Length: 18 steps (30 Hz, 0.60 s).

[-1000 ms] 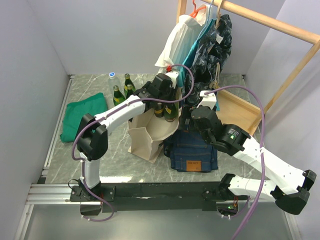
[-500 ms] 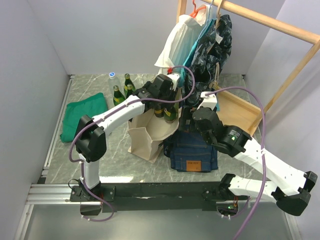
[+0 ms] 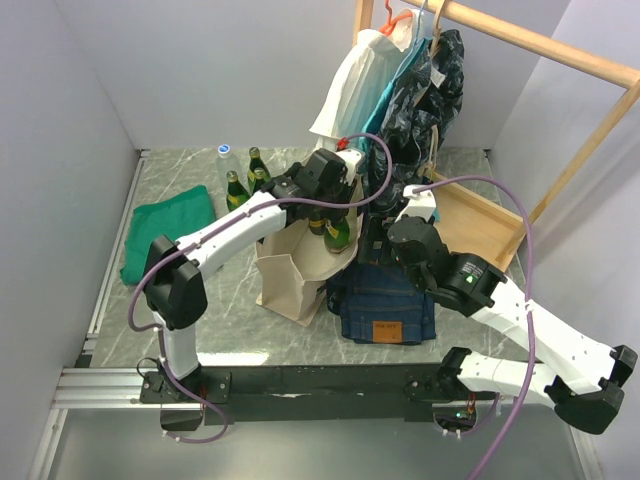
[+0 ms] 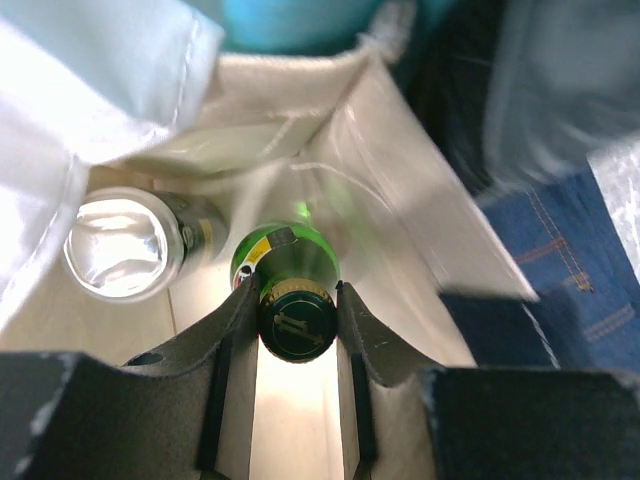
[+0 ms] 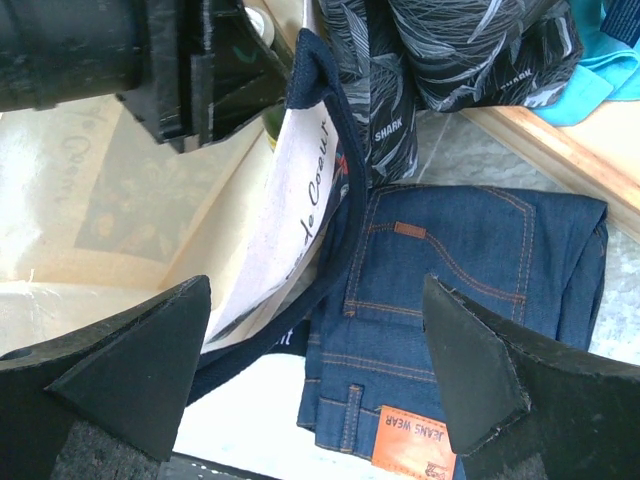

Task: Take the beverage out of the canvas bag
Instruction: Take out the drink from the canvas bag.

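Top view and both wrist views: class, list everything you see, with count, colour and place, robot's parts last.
bag: 1, cream, navy handles, mid-table
bottle: 1, green, in bag, cap gripped
can: 1, silver top, in bag beside bottle
other bottles: 3, green, far left of table
clear bottle: 1, pale cap, beside them
cloth: 1, green, left edge
jeans: 1, blue, folded right of bag
clothes: several, white, teal, black, on rack
rack: 1, wood, far right
table: 1, grey marble, under all
left hand: 1, black, shut on bottle
right hand: 1, black, open above bag rim
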{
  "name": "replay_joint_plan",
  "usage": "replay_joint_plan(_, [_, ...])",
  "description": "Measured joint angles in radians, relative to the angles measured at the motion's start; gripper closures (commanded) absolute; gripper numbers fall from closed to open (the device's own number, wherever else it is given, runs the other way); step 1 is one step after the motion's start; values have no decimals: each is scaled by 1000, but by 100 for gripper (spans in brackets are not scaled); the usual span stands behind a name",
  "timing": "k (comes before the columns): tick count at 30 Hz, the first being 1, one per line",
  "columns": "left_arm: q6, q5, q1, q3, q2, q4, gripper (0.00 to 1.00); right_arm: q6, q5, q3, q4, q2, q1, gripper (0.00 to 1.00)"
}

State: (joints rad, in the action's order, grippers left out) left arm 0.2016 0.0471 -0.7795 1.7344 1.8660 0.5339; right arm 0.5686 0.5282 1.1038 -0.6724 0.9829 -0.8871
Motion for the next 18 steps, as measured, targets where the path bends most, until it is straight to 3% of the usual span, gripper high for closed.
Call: replay_joint_plan(18, [-2, -51, -22, 44, -90, 63, 99, 11, -25, 0, 0, 0, 0, 8])
